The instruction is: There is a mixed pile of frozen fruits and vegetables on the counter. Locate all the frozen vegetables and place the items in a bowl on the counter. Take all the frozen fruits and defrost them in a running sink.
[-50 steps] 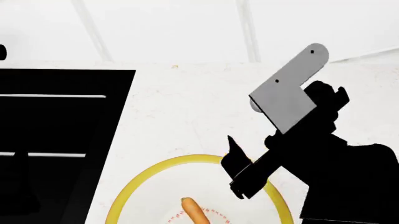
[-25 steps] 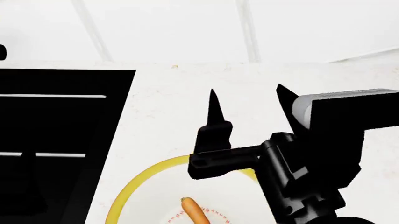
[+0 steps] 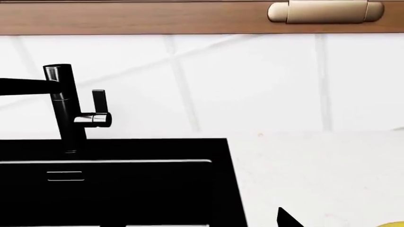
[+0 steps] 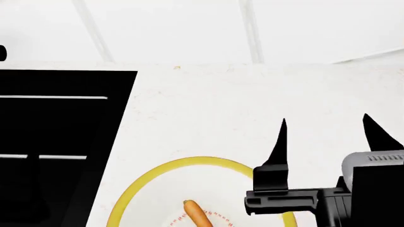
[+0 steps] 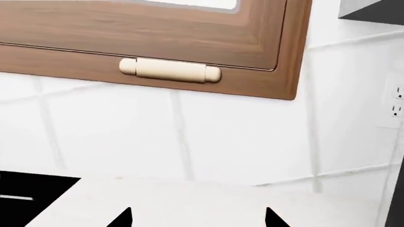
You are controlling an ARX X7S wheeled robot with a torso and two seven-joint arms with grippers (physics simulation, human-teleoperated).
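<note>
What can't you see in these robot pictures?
- The bowl: the head view's lower edge cuts it off, and the right gripper hides part of its rim.
- The orange thing in the bowl: partly cut off there too.
- The sink: drain out of frame in every view.
- The left gripper: only one dark tip shows in its wrist view.
- No fruit or eggplant clearly shows.

Bright, even, shadowless light with no clear source; sharp flat rendering without blur or edge distortion; the white counter (image 4: 208, 99) nearly washes out; the black sink (image 4: 57, 142) shows no interior detail.
</note>
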